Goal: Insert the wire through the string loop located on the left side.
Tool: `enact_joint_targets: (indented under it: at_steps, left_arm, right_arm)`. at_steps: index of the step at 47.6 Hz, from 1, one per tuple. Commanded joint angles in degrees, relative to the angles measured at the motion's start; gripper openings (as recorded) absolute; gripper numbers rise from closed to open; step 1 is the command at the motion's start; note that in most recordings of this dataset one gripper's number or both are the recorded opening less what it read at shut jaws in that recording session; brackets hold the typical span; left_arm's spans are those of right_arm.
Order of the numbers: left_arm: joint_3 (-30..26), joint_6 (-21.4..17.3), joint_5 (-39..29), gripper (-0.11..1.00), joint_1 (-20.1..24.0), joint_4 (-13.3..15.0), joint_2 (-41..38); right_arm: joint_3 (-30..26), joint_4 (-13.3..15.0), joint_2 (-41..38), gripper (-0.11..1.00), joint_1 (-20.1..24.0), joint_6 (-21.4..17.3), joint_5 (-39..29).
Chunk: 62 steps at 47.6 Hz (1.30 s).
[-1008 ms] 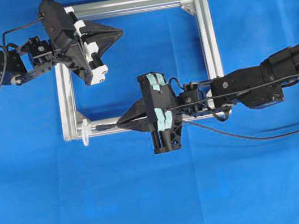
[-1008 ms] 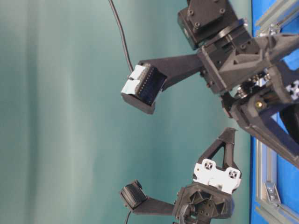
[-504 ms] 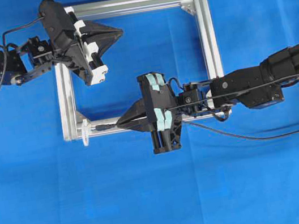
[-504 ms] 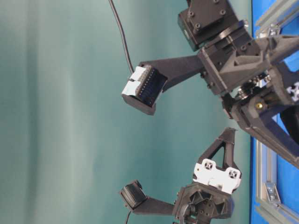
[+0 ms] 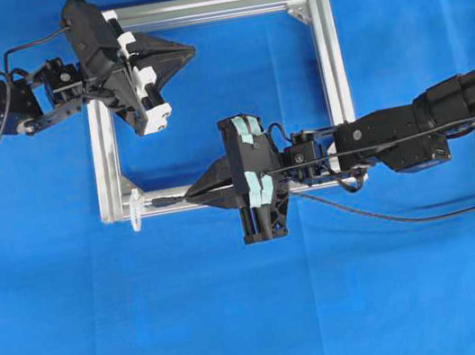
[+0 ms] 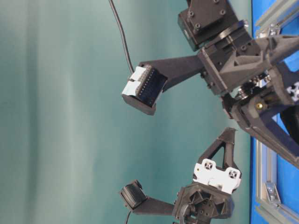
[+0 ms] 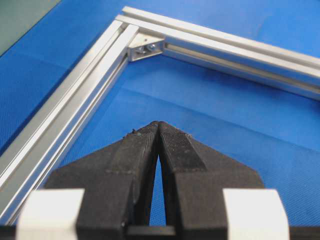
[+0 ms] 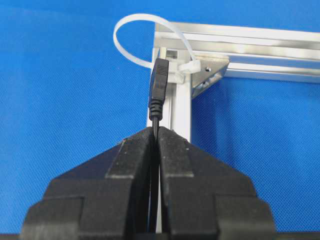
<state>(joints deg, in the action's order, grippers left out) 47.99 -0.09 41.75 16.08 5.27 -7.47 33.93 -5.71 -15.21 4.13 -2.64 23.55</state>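
Right wrist view: thin glossy wire (image 8: 159, 92) before white string loop (image 8: 131, 35).

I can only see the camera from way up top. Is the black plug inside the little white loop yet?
Observer: Not yet. In the right wrist view the wire plug's tip stops just short of the string loop, level with the loop's clasp on the frame.
Operator: Is the robot holding the wire tight?
Observer: Yes. The right gripper has its jaws pressed together on the wire just behind the plug.
Operator: What's the other hand doing?
Observer: The left gripper is closed with nothing in it, pointing toward a far corner of the frame.
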Motion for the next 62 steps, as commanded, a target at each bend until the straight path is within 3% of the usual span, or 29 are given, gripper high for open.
enact_joint_targets:
  at_steps: [1,48,62]
  left_arm:
    - [-0.7,0.1,0.4,0.0,0.1,-0.2,1.7]
    - [-0.7,0.2,0.3,0.0,0.0,-0.1,1.8]
    - [-0.4,0.3,0.3,0.0,-0.2,-0.1,1.8]
  right_arm:
    - [-0.9,-0.2,1.0,-0.04,0.0,-0.1,0.3]
    - [-0.9,-0.2,1.0,-0.04,0.2,-0.1,0.3]
    - [-3.5,-0.2,-0.7,-0.04,0.4,-0.1,0.3]
